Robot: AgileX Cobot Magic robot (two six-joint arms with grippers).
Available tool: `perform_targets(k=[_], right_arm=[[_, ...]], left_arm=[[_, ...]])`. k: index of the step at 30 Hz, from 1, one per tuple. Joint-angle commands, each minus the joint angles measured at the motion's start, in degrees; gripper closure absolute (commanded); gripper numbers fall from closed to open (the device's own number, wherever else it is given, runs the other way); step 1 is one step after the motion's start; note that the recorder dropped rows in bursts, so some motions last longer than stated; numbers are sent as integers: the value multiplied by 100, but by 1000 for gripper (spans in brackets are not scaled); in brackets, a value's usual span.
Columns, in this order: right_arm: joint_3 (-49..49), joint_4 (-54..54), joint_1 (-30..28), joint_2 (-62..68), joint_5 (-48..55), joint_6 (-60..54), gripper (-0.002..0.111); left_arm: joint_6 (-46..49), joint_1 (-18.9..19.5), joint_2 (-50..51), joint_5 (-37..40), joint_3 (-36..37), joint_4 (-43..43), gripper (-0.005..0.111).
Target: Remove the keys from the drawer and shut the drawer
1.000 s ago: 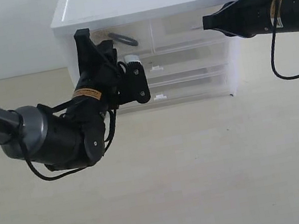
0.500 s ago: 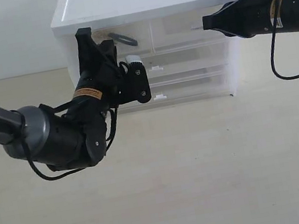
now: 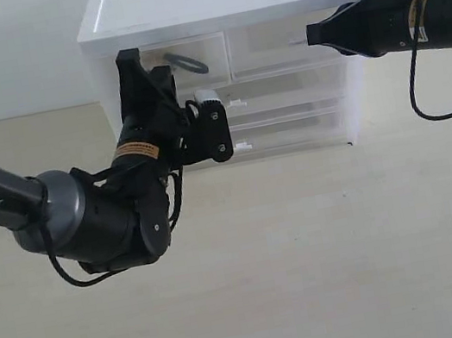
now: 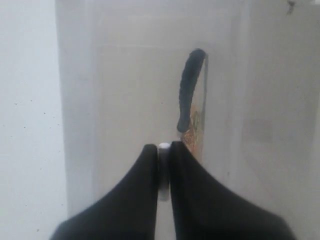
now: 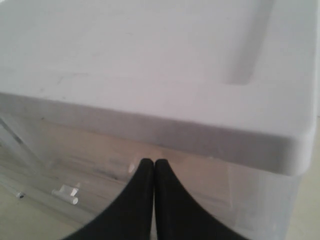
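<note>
L tool (image 4: 161,148) clamped on drawer (image 4: 127,100) tab handle (image 4: 164,181); keys (image 4: 192,117) inside; R tool (image 5: 153,167) pinched closed by chest (image 5: 150,70)

Black arms (image 3: 117,219), grey joint collar (image 3: 48,205), looping black cables (image 3: 416,92), orange label bands (image 3: 135,150)

The keys (image 3: 186,61), black cord loop showing, lie inside the translucent white drawer (image 3: 212,66).

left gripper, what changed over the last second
The left gripper, shut on the drawer's handle, shifted slightly down and right in the exterior view, so the drawer seems to be starting to slide out. The right gripper and the chest stayed put; the keys remain inside.
</note>
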Motion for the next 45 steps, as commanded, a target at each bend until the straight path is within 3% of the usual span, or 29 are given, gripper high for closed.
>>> perform_targets(k=[1,15,18,21,25,28,34,39,45], right_arm=[[-84,316,-49,9,78,-24,108],[-84,316,-49,9,68,-24,108],[-84,316,-49,9,68,-24,108],[-84,316,-49,9,68,-24,108],[-84,316,-49,9,68,-24,108],[-84,288,-49,9,67,-12,108],[-84,247,-49,9,80,45,108],[-84,232,-49,9,80,45,108],[-73,193,-49,9,91,96,108]], left_arm=[[-36,-68,-96,0,239,-187,102],[-221,-168,-428,0,439,-374,102],[-245,-179,-451,0,449,-860,102],[-758,-179,-559,0,572,-1075,102],[-1658,-154,-776,0,932,-652,102],[-2645,-133,-972,0,1072,-606,102],[-5918,177,-1566,1053,1554,139,102],[-8795,612,-2033,1623,2047,2304,102],[-12317,1386,-2357,1352,2341,4886,102]])
